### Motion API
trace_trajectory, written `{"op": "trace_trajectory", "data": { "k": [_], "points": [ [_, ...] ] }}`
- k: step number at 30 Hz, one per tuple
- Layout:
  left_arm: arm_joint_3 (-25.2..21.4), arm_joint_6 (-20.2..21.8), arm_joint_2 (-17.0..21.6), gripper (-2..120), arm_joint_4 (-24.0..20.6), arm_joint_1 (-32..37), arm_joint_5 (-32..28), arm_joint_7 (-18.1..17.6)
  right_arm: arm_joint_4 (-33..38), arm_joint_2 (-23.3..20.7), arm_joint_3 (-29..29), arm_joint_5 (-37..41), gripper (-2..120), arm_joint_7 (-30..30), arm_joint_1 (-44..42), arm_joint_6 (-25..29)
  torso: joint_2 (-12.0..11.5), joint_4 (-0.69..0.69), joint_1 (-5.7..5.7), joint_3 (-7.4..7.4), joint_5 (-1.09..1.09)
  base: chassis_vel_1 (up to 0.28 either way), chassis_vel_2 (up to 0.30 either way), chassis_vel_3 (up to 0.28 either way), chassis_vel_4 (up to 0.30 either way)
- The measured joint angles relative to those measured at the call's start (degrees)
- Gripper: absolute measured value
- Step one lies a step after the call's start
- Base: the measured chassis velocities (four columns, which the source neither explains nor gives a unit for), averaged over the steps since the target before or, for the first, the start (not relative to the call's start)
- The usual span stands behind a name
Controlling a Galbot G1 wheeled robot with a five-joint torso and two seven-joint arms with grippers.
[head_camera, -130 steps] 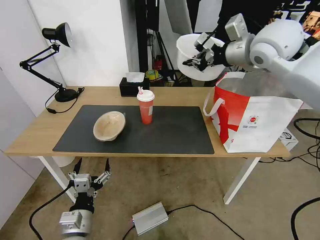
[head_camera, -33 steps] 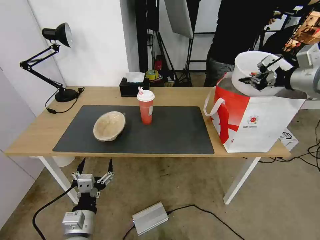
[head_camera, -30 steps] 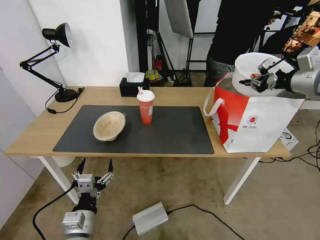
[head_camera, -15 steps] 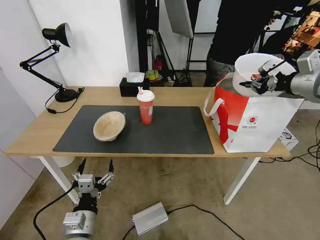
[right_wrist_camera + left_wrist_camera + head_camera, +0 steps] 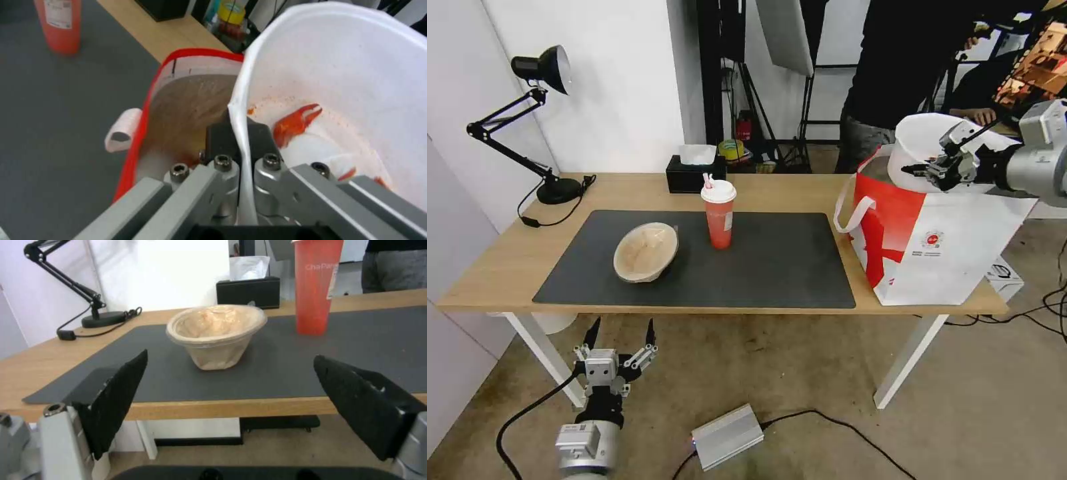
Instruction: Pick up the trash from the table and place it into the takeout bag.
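- Trash is mid-delivery: the white bowl [image 5: 924, 150], red scraps inside, hangs tilted over the mouth of the takeout bag [image 5: 940, 240], which stands at the table's right end.
- Nearest the robot, the left gripper [image 5: 617, 343] waits below the table's front edge, fingers spread wide and holding nothing.
- On the table [image 5: 507, 260], the dark grey mat [image 5: 774, 267] carries the beige pulp bowl [image 5: 646, 251] toward its left half, upright on its base, and the red cup [image 5: 718, 213] upright near the mat's back edge.
- Out at the right end, the right gripper [image 5: 937, 167] pinches the white bowl's rim [image 5: 242, 133], one finger inside the wall and one outside.
- Step in hand, I'd say: the drop into the bag. The next move calls for letting go at this height, over the bag.
- Along the back edge sit a black tissue box [image 5: 695, 173] and, at the back left corner, a desk lamp [image 5: 527, 113].
- Beyond the table there's a white wall, dark stands and a concrete floor with cables.
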Motion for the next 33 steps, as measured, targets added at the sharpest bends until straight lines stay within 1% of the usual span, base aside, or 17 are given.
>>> {"op": "trace_trajectory", "data": {
  "k": [4, 12, 13, 14, 15, 17, 19, 20, 21, 23, 25, 27, 28, 29, 31, 33],
  "points": [
    [0.0, 0.0, 0.2, 100, 0.0, -0.1, 0.0, 0.0, 1.4, -0.9, 3.9, 0.1, 0, 0.0, -4.5, 0.0, 0.0, 0.0, 0.0, 0.0, 0.0, 0.0, 0.0, 0.0, 0.0],
    [0.2, 0.0, 0.4, 100, 0.0, 0.0, 0.0, 0.0, 2.3, -1.7, 5.4, 0.1, 0, 0.0, -6.5, 0.1, 0.0, 0.0, 0.0, 0.01, 0.0, 0.0, 0.0, 0.0, 0.0],
    [0.2, 0.0, 0.4, 100, -0.1, 0.0, 0.0, 0.0, 2.5, -2.0, 5.7, 0.2, 3, 0.0, -6.9, 0.1, 0.0, 0.0, 0.0, 0.01, 0.0, 0.0, 0.0, 0.0, 0.0],
    [0.3, 0.0, 0.4, 100, -0.2, 0.1, 0.0, 0.0, 2.7, -2.1, 5.9, 0.2, 7, 0.0, -7.0, 0.2, 0.0, 0.0, 0.0, 0.01, 0.0, 0.0, 0.0, 0.0, 0.0],
    [0.3, 0.0, 0.4, 100, -0.2, 0.1, 0.0, 0.0, 2.7, -2.1, 5.9, 0.2, 7, 0.0, -7.0, 0.2, 0.0, 0.0, 0.0, 0.01, 0.0, 0.0, 0.0, 0.0, 0.0],
    [0.3, 0.0, 0.4, 100, -0.3, 0.2, 0.0, 0.0, 2.9, -2.4, 6.1, 0.4, 13, 0.0, -7.1, 0.2, 0.0, 0.0, 0.0, 0.01, 0.0, 0.0, 0.0, 0.0, 0.0],
    [0.3, 0.0, 0.4, 100, -0.5, 0.3, 0.0, 0.0, 3.3, -2.7, 6.5, 1.2, 24, 0.2, -7.2, 0.2, 0.0, 0.0, 0.0, 0.01, 0.0, 0.0, 0.0, 0.0, 0.0],
    [0.3, 0.0, 0.4, 100, -0.5, 0.3, 0.0, 0.0, 3.3, -2.7, 6.5, 1.2, 24, 0.2, -7.2, 0.2, 0.0, 0.0, 0.0, 0.01, 0.0, 0.0, 0.0, 0.0, 0.0],
    [0.3, 0.0, 0.5, 100, -0.6, 0.4, 0.0, 0.0, 3.3, -2.8, 6.5, 1.3, 28, 0.2, -7.2, 0.2, 0.0, 0.0, 0.0, 0.01, 0.0, 0.0, 0.0, 0.0, 0.0],
    [0.3, 0.0, 0.5, 100, -0.8, 0.5, 0.0, 0.0, 3.6, -3.0, 7.0, 1.8, 39, 0.3, -7.1, 0.2, 0.0, 0.0, 0.0, 0.0, 0.0, 0.0, 0.0, 0.0, 0.0],
    [0.3, 0.0, 0.5, 100, -0.8, 0.5, 0.0, 0.0, 3.6, -3.0, 7.1, 1.9, 41, 0.3, -7.1, 0.2, 0.0, 0.0, 0.0, 0.0, 0.0, 0.0, 0.0, 0.0, 0.0],
    [0.4, 0.0, 0.4, 100, -0.8, 0.5, 0.0, 0.0, 3.7, -3.2, 7.2, 2.4, 52, 0.3, -6.8, 0.2, 0.0, 0.0, 0.0, 0.0, 0.0, 0.0, 0.0, 0.0, 0.0],
    [0.5, 0.0, 0.4, 100, -0.8, 0.5, 0.0, 0.0, 3.7, -3.3, 7.3, 2.5, 55, 0.3, -6.7, 0.2, 0.0, 0.0, 0.0, 0.0, 0.0, 0.0, 0.0, 0.0, 0.0],
    [0.5, 0.0, 0.4, 100, -0.8, 0.5, 0.0, 0.0, 3.7, -3.3, 7.3, 2.5, 55, 0.3, -6.7, 0.2, 0.0, 0.0, 0.0, 0.0, 0.0, 0.0, 0.0, 0.0, 0.0],
    [0.5, 0.0, 0.4, 100, -0.8, 0.5, 0.0, 0.0, 3.7, -3.3, 7.3, 2.7, 64, 0.4, -6.5, 0.2, 0.0, 0.0, 0.0, 0.0, 0.0, 0.0, 0.0, 0.0, 0.0],
    [0.6, 0.0, 0.4, 100, -0.8, 0.5, 0.1, 0.0, 3.8, -3.3, 7.3, 2.8, 66, 0.5, -6.3, 0.2, 0.0, 0.0, 0.0, 0.0, 0.0, 0.0, 0.0, 0.0, 0.0]
  ]
}}
